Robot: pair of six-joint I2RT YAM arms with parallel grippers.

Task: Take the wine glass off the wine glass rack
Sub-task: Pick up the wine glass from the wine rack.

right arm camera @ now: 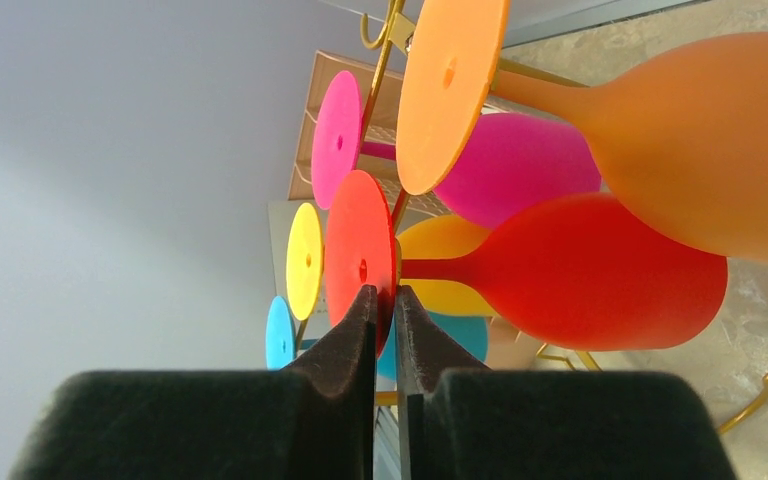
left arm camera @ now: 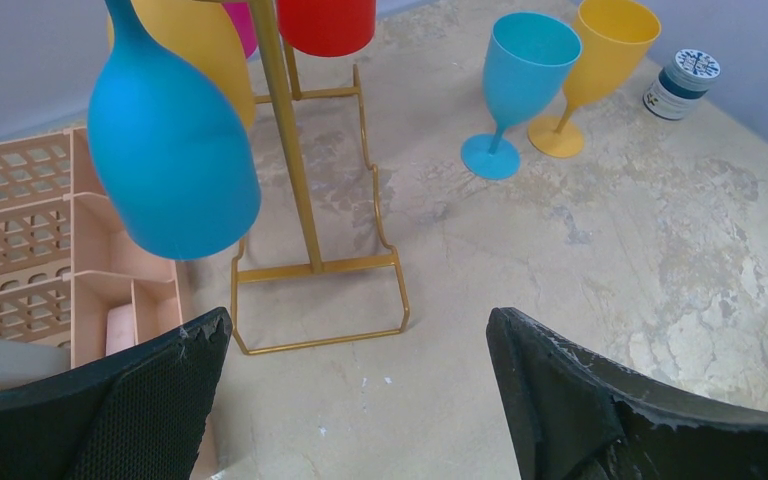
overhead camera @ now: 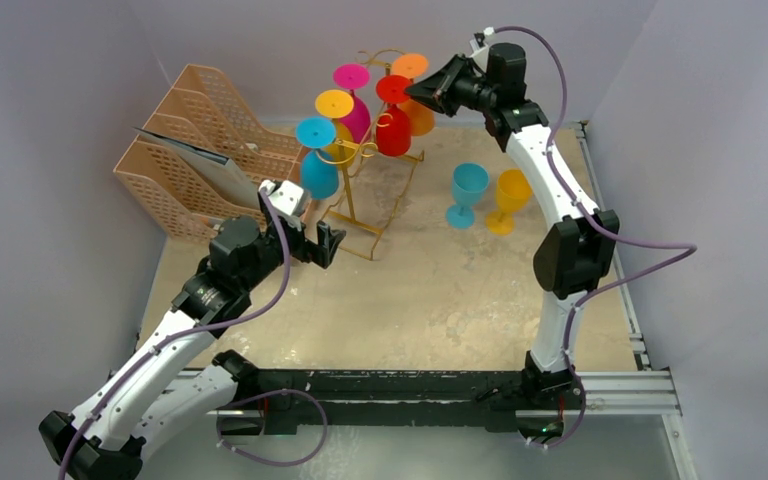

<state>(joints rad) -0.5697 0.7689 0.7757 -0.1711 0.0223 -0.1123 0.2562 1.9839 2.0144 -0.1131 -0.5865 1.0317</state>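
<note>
overhead, the gold rack [overhead camera: 349, 200] is standing at the back of the table [overhead camera: 440, 300], just beside the peach organizer [overhead camera: 200, 150], and five glasses are hanging bowl-down from its hooks. the red glass [overhead camera: 393, 130] is hanging on the rack's right side, and the right gripper [overhead camera: 412, 92] is reaching in at its foot. the left gripper [overhead camera: 325, 245] is hovering near the hanging blue glass. a teal glass [overhead camera: 467, 190] and a yellow glass [overhead camera: 509, 198] are standing upright to the right, apart from the rack.

from the left wrist, the fingers [left arm camera: 160, 400] are gaping wide and holding nothing. a blue glass [left arm camera: 175, 150] is hanging just ahead, close by the rack's post.

from the right wrist, the fingers [right arm camera: 345, 350] are pinching together on the rim of the red glass's round foot. the glass is hanging on the rack among the other hanging glasses.
</note>
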